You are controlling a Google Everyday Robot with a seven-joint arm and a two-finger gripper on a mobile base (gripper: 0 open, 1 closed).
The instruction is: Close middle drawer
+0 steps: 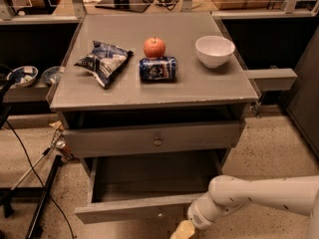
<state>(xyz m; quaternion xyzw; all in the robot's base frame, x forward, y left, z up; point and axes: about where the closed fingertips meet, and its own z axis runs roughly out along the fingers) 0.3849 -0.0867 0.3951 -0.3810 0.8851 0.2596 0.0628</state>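
Middle drawer [124,212] is pulled way out below the desk [149,91]. The gripper [182,230] sits low just beside its front, right of the knob [160,213]. Can't tell if it's apart or together.

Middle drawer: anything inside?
The middle drawer is pulled out; the floor that shows is bare grey wood. Its back part is covered by the drawer above, so unknown there. The gripper sits at its front, right of the knob.
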